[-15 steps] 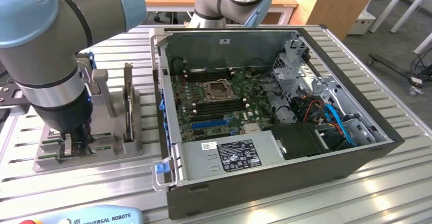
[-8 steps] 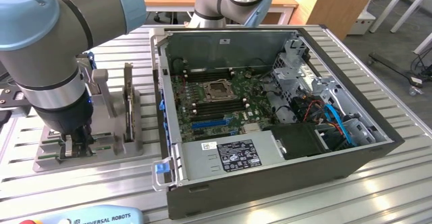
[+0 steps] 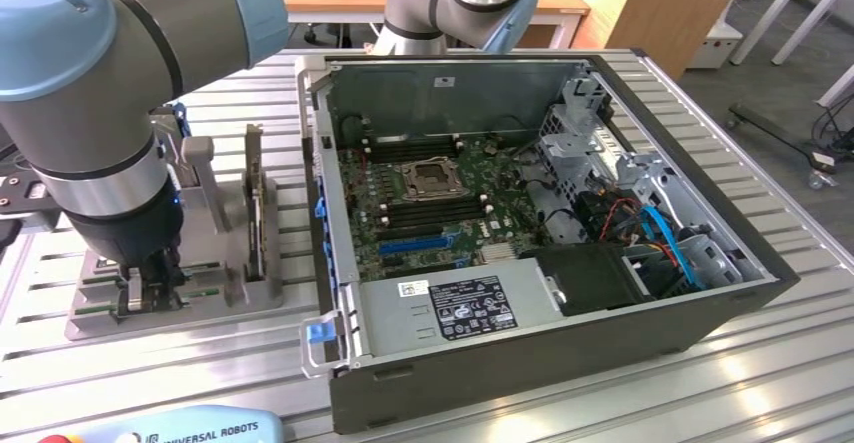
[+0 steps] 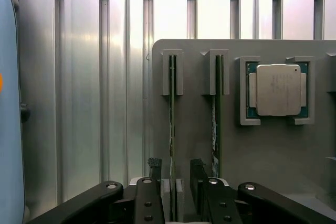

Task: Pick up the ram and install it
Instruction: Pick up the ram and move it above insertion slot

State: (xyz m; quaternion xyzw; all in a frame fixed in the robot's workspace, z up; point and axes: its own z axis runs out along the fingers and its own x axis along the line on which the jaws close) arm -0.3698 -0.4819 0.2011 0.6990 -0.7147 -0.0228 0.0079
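Note:
The ram point(image 4: 172, 108) is a thin green stick standing on edge in a slot of the grey holder point(image 4: 199, 145). My gripper point(image 4: 175, 169) is open and straddles its near end, one dark finger point(image 4: 154, 167) on each side with a small gap to the board. A second green stick point(image 4: 218, 103) stands in the neighbouring slot. In the exterior view my gripper point(image 3: 147, 293) is down in the holder point(image 3: 234, 298), at the exterior view's left of the open computer case point(image 3: 534, 348).
A processor chip point(image 4: 278, 90) lies in a pocket of the holder beside the sticks. A dark expansion card point(image 3: 254, 203) stands upright on the holder. Inside the case lies the green motherboard point(image 3: 387, 228) with its memory slots and processor socket point(image 3: 434, 176). The table point(image 3: 747, 383) is ribbed metal.

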